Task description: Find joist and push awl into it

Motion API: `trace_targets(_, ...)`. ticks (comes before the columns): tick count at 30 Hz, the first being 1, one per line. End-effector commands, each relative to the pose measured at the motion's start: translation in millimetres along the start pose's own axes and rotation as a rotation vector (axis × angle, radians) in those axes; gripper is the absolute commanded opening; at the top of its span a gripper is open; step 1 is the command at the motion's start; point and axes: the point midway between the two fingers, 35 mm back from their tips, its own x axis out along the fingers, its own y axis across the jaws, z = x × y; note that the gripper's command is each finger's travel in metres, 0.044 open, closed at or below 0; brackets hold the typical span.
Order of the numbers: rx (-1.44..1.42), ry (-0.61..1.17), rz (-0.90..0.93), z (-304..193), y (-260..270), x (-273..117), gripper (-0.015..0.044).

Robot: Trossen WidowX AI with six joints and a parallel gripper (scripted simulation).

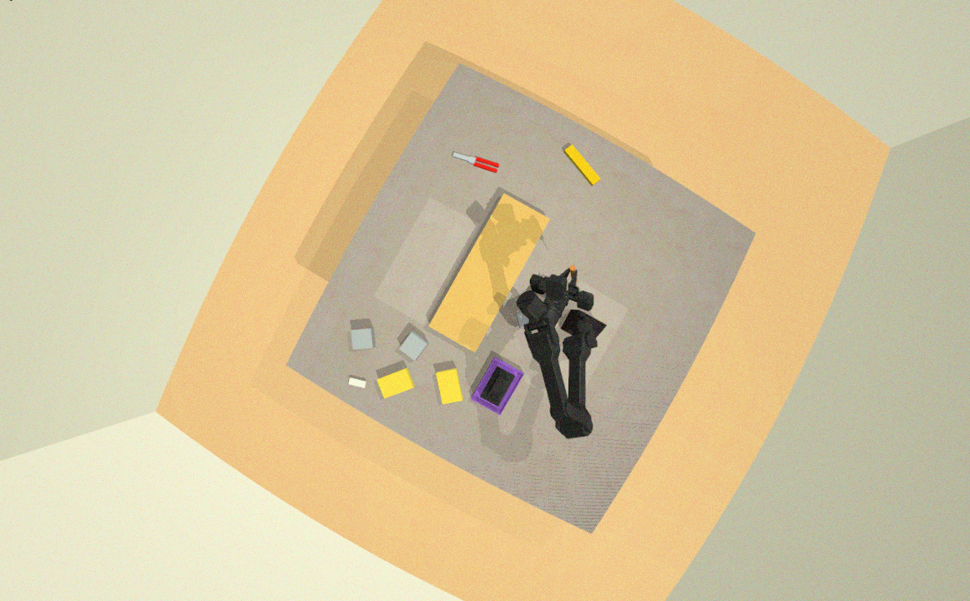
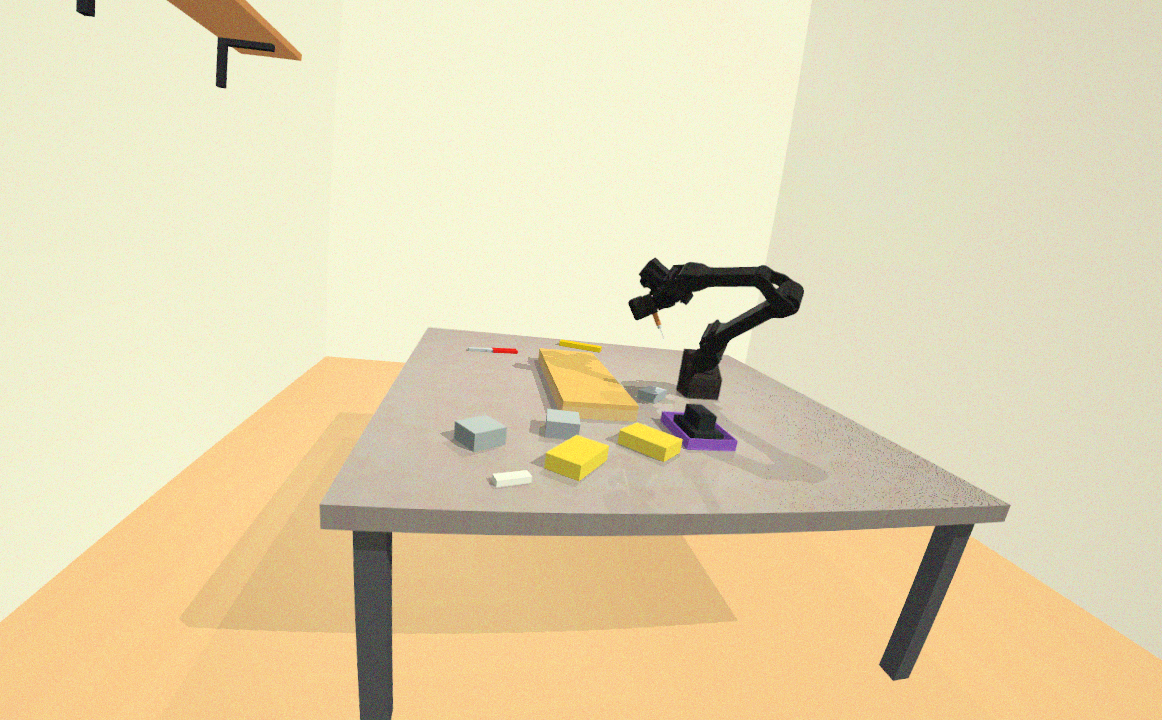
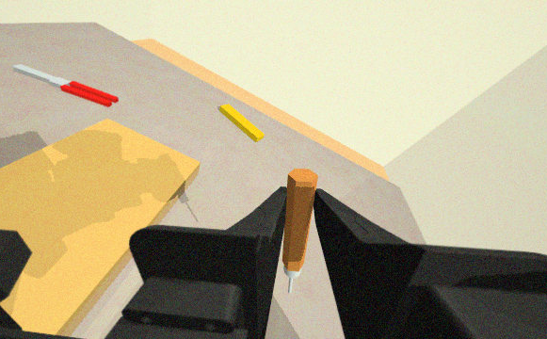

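My gripper (image 3: 299, 194) is shut on the orange handle of the awl (image 3: 298, 221) (image 2: 657, 319) (image 1: 572, 268). It holds the awl high above the table, to the robot's side of the floor panel, with the metal tip pointing down and tilted in the exterior view. The yellow-orange floor panel (image 1: 466, 291) (image 2: 583, 389) (image 3: 99, 235) lies flat on the table, with the arm's shadow across it. The black stud finder (image 1: 498, 384) (image 2: 700, 419) sits in the purple tray (image 1: 478, 401) (image 2: 716, 444). The joist is hidden.
Red-handled pliers (image 1: 477, 159) (image 3: 72, 87) and a yellow bar (image 1: 582, 164) (image 3: 242, 123) lie beyond the panel. Yellow blocks (image 1: 396, 381) (image 1: 449, 386), grey blocks (image 1: 362, 338) (image 1: 413, 345) and a white piece (image 1: 356, 381) lie near its other end. Another grey block (image 2: 651, 394) lies between panel and arm base.
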Motion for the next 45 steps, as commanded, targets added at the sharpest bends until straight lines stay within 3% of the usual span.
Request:
trace_targets(1,0.128,-0.085,-0.024,2.7,-8.6,-3.7,0.0000)
trace_targets(6,0.295,-0.190,-0.037,5.3,-19.4,-8.5,0.0000)
trace_targets(7,0.196,-0.124,-0.029,4.0,-12.3,-5.9,0.0000)
trace_targets(12,0.215,-0.121,-0.029,13.6,1.7,-13.8,0.0000)
trace_targets(45,0.346,-0.171,-0.028,44.4,137.8,-70.7,0.0000)
